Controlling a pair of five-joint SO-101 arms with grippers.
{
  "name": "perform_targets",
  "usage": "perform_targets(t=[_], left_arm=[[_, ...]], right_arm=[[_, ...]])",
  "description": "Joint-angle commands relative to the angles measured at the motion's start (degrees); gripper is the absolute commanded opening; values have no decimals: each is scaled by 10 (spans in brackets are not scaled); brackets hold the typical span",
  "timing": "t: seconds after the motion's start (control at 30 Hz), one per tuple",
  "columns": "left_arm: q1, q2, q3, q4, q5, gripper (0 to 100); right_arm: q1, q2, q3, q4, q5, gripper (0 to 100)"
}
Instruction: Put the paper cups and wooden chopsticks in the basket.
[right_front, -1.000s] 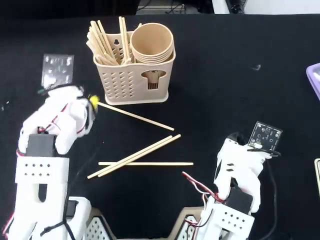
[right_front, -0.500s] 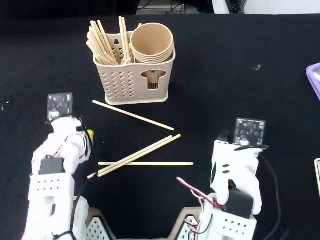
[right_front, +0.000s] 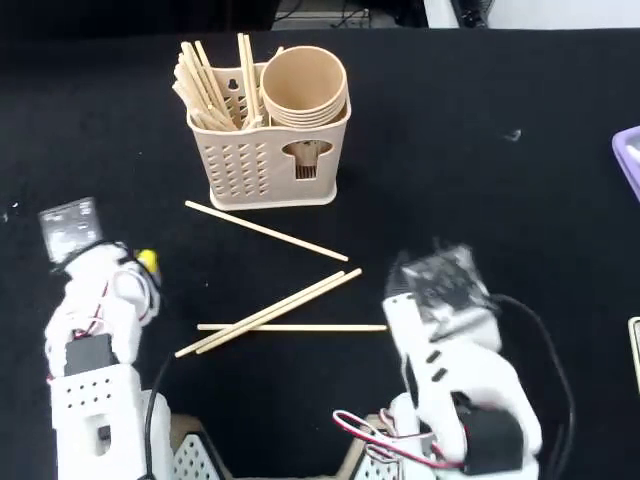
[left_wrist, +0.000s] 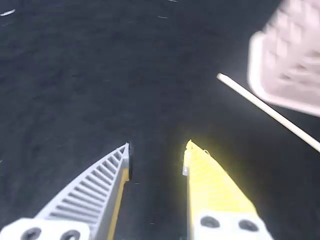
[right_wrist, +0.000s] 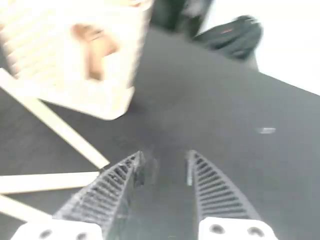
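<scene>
The beige perforated basket (right_front: 268, 160) stands at the back with a stack of paper cups (right_front: 304, 85) and several wooden chopsticks (right_front: 208, 85) in it. Loose chopsticks lie in front of it: a single slanted one (right_front: 265, 231), a slanted pair (right_front: 270, 312) and a level one (right_front: 290, 327). My left gripper (left_wrist: 156, 155) is open and empty over bare mat at the front left, with the slanted chopstick (left_wrist: 265, 110) and the basket (left_wrist: 290, 65) ahead. My right gripper (right_wrist: 165, 157) is open and empty near the chopstick ends (right_wrist: 55, 125), facing the basket (right_wrist: 75, 50).
Black mat covers the table. A purple object (right_front: 630, 155) sits at the right edge. The left arm (right_front: 95, 320) and the right arm (right_front: 450, 350) stand at the front, with the loose chopsticks between them.
The left arm has drawn back from beside the basket toward the front left. The right arm has swung left toward the loose chopsticks.
</scene>
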Motion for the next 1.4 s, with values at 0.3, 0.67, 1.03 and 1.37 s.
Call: perform_targets(t=[0.3, 0.67, 1.03, 1.37], left_arm=[[-25, -7, -12, -6, 13, 177], [-49, -7, -13, -10, 13, 177], [-50, -7, -13, -9, 13, 177], [-50, -7, -13, -10, 13, 177]], right_arm=[[-259, 381, -32, -105, 76, 145], [-333, 686, -129, -180, 150, 285], [-335, 946, -262, -176, 243, 262], [-334, 1004, -281, -176, 277, 109]])
